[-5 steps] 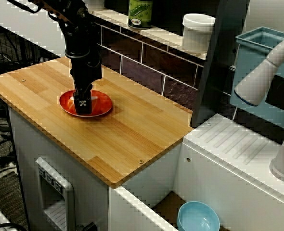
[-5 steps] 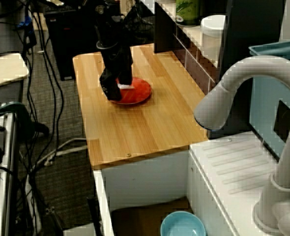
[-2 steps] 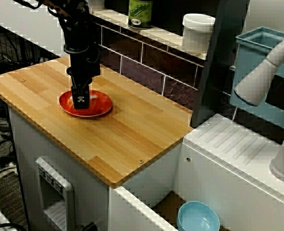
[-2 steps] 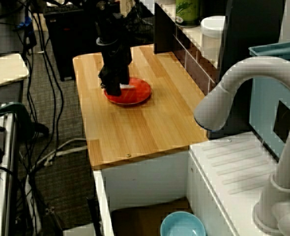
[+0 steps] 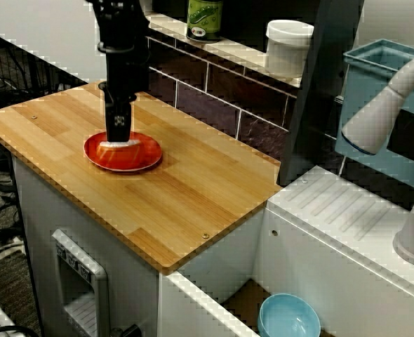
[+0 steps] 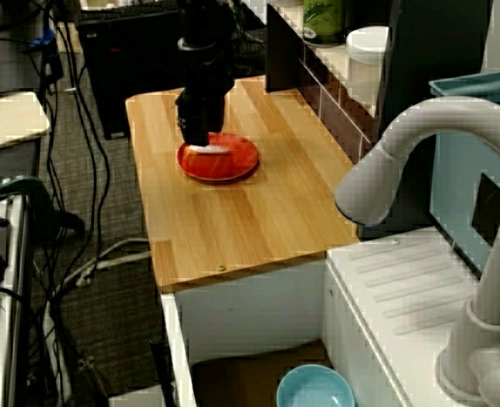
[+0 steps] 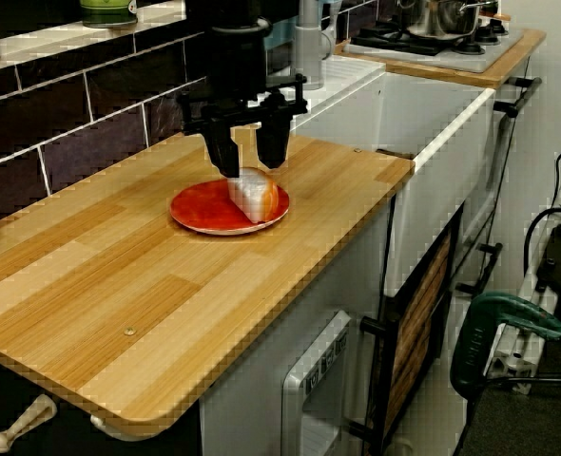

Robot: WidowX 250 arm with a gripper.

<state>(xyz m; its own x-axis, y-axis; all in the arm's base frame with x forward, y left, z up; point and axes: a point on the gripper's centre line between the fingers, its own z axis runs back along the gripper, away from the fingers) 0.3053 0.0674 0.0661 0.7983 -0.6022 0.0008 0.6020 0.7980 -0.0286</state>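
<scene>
One round red plate [image 7: 193, 215] is sitting on the wooden worktop [image 7: 119, 285], carrying a single wedge of food [image 7: 254, 197] that is pale on its cut face and orange-brown along its rounded crust. The black claw [image 7: 250, 157] is hanging straight down just over the wedge. Its two fingers are standing spread apart and gripping nothing. Only the low view from the side is showing that gap and the wedge's shape. In the view from above, the claw is covering only a little of the wedge and leaving its white top edge and orange side in view. The view from the sink end is showing much the same. Those two views are also taking in a glossy pale blue bowl [image 5: 288, 317] lying low down beside the worktop. A white lidded jar [image 5: 289, 45] and a green can [image 5: 204, 17] are standing on the tiled ledge [image 5: 235, 50] behind.
</scene>
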